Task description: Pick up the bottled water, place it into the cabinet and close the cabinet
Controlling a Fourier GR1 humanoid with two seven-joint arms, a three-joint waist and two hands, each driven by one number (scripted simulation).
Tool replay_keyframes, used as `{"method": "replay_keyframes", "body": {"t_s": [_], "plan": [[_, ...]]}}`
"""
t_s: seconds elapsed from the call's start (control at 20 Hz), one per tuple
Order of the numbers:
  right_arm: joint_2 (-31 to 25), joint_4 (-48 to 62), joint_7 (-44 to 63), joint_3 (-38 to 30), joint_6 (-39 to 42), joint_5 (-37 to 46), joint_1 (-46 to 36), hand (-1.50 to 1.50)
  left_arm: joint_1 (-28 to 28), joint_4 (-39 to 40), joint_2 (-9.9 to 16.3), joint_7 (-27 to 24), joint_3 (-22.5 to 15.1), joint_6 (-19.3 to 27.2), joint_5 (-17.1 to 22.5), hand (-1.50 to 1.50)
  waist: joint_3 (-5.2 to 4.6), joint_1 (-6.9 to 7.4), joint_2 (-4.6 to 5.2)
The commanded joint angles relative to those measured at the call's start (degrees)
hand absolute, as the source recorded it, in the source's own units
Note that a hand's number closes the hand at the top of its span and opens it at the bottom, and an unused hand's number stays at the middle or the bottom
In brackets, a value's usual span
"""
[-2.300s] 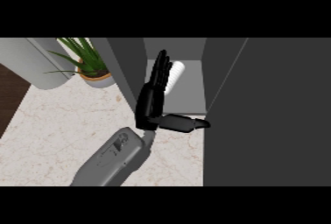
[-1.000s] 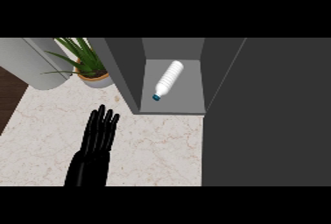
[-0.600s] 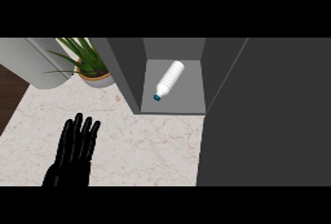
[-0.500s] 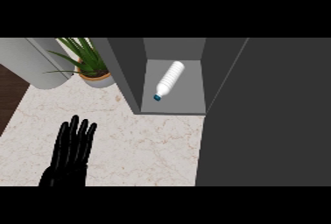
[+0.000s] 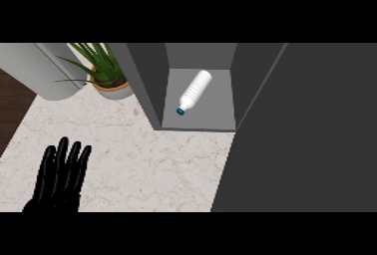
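Observation:
The white water bottle (image 5: pixel 194 91) lies on its side on the floor of the open grey cabinet (image 5: pixel 213 118), its teal cap pointing toward me. Nothing touches it. My left hand (image 5: pixel 62 175) shows at the lower left over the marble counter, fingers straight and spread, pointing away from me, well apart from the cabinet and holding nothing. The cabinet's dark door (image 5: pixel 309 129) stands open and fills the right side of the view. My right hand does not show.
A potted green plant (image 5: pixel 107 78) stands just left of the cabinet, beside a tall grey cylinder (image 5: pixel 38 70). The marble counter (image 5: pixel 154 159) runs from the cabinet to the view's lower edge. Its left edge borders dark wood (image 5: pixel 10 107).
My left hand has let go of the bottle inside the cabinet and drawn back down and to the left. The bottle lies still.

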Motion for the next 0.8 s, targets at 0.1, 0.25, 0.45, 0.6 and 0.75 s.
{"method": "replay_keyframes", "body": {"t_s": [0.1, 0.25, 0.45, 0.6, 0.75], "plan": [[4.86, 2.1, 5.3, 11.78, -9.02, 9.31, -10.17, 1.5, 3.38, -1.47, 2.66, -1.57, 2.76, -3.41, 1.72, -1.5, -0.1, 0.65, 0.05], [4.82, 2.99, 7.02, 12.18, -11.09, 8.73, -14.09, 1.5, 3.56, -1.08, 3.23, -1.54, 3.36, -4.72, 2.39, -1.5, -0.18, 0.5, 0.15], [4.73, 4.7, 8.15, 10.11, -11.61, 8.23, -18.53, 1.5, 4.47, -1.53, 4.15, -1.14, 4.67, -5.71, 3.75, -1.5, -0.29, 1.31, 0.37], [4.67, 5.56, 8.81, 9.46, -11.84, 6.8, -21.0, 1.5, 4.23, -1.79, 4.65, -0.9, 4.36, -7.03, 3.93, -1.5, -0.27, 1.5, 0.72], [4.63, 6.82, 8.89, 9.11, -11.74, 5.52, -21.53, 1.5, 4.9, -2.15, 4.93, -1.55, 4.83, -7.67, 4.06, -1.5, -0.28, 2.27, 0.85]]}}
